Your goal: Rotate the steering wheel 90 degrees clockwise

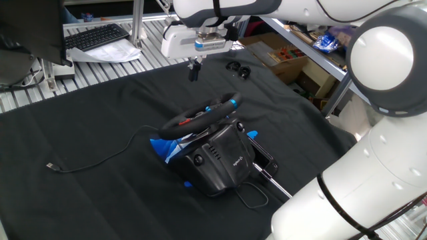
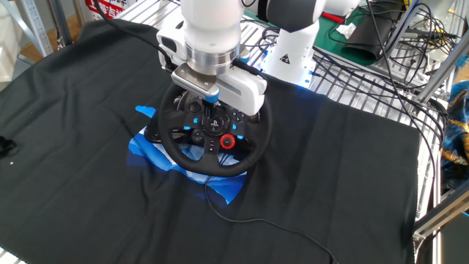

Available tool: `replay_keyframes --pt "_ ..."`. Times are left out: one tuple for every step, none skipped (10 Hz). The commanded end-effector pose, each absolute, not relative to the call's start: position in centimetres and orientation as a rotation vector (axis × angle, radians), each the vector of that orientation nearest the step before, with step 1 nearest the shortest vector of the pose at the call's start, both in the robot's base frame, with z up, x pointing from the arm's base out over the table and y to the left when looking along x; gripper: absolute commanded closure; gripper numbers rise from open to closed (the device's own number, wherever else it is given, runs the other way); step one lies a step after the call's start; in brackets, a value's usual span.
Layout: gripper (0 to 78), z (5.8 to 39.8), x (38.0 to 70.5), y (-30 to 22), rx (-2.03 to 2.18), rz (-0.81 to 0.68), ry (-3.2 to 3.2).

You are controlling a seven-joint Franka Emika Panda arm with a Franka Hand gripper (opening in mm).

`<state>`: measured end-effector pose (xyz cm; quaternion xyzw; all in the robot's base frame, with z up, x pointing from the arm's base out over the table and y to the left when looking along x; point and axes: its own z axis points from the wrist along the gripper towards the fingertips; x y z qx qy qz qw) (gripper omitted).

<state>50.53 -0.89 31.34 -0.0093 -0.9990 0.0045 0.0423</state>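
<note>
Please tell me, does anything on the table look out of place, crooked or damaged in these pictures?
Nothing looks damaged. The steering wheel sits tilted on its black base, which is its normal mount. Under the base, blue material sticks out unevenly, with crumpled edges. A loose cable trails across the black cloth. The gripper hangs above the wheel, apart from it.

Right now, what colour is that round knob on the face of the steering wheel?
Red. The knob sits low on the black steering wheel; it shows best in the other fixed view.

Black cloth (image 1: 87,193) over table; keyboard (image 1: 97,37) behind; metal shelving (image 2: 432,213) alongside.
</note>
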Motion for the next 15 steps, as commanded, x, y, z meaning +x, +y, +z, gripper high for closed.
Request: replay_keyframes --pt "77.6 31.5 50.6 -0.9 -0.201 0.033 -3.009" --pt "77.6 31.5 50.6 -0.9 -0.236 0.037 -3.005" --pt "77.6 31.5 50.6 -0.9 -0.255 0.043 -3.001" --pt "77.6 31.5 50.6 -0.9 -0.322 0.061 -2.985" --pt "77.6 31.5 50.6 -0.9 -0.336 0.07 -2.978" --pt "77.6 31.5 50.6 -0.9 -0.34 0.07 -2.973" --pt "77.6 31.5 50.6 -0.9 -0.344 0.071 -2.97" --pt "77.6 31.5 50.7 -1.0 -0.315 0.072 -2.958" --pt "77.6 31.4 50.9 -1.6 -0.273 0.068 -2.95" --pt "77.6 31.5 51.0 -2.0 -0.251 0.068 -2.949" --pt "77.6 31.9 51.0 -2.7 -0.202 0.09 -2.952" --pt "77.6 32.3 51.0 -3.3 -0.151 0.113 -2.951" --pt "77.6 32.6 51.0 -4.0 -0.106 0.123 -2.947" --pt "77.6 32.6 51.0 -4.9 -0.059 0.13 -2.947" --pt "77.6 32.6 51.0 -5.6 -0.025 0.129 -2.948"
